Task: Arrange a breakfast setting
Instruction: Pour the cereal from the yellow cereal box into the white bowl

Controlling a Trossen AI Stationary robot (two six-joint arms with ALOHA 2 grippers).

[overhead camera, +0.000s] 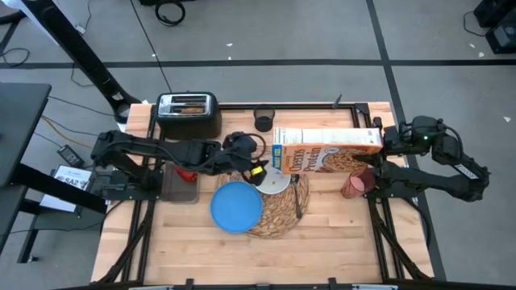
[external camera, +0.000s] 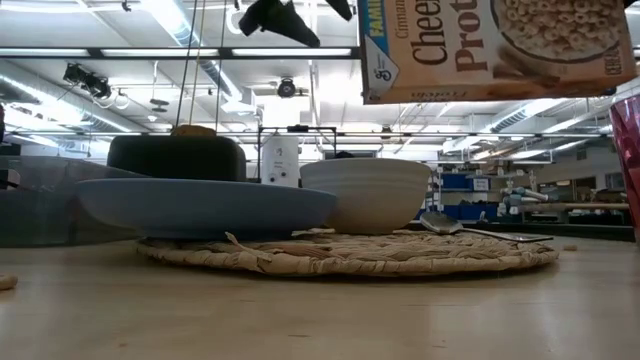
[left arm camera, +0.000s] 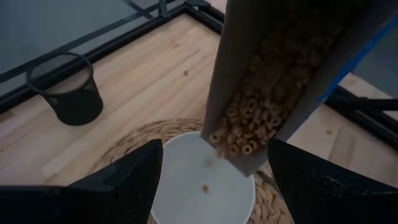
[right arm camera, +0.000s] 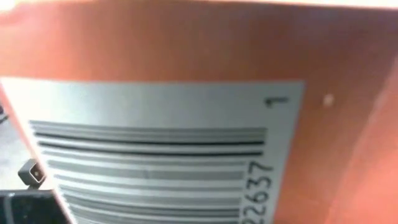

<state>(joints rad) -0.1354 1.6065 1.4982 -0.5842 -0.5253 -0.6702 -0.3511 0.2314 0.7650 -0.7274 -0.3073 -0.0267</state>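
A cereal box [overhead camera: 326, 150] hangs over the table, lying lengthwise. Its open end [left arm camera: 239, 146] is over the white bowl [left arm camera: 202, 186], spilling cereal rings. The bowl, blue plate [overhead camera: 236, 205] and dark spoon [external camera: 470, 228] rest on the round straw placemat [overhead camera: 282, 211]. The red cup [overhead camera: 355, 184] stands right of the mat. My right gripper [overhead camera: 385, 138] is shut on the box's right end. My left gripper [left arm camera: 214, 180] is open above the bowl, next to the box's open end, touching nothing. Toast [overhead camera: 192, 105] sticks up in the toaster [overhead camera: 188, 114]. A red apple [overhead camera: 187, 171] lies under my left arm. My right gripper holds the cereal box by its closed bottom end [overhead camera: 376, 139], coming level from the table's right side. The box fills the right wrist view [right arm camera: 186, 143] and hides the fingers. The box is lifted clear and lies almost level, with its open end over the bowl.
A small black cup [overhead camera: 264, 121] stands at the far edge beside the toaster. A dark tray [overhead camera: 179, 187] lies left of the plate. The near part of the wooden table [overhead camera: 322, 258] is bare.
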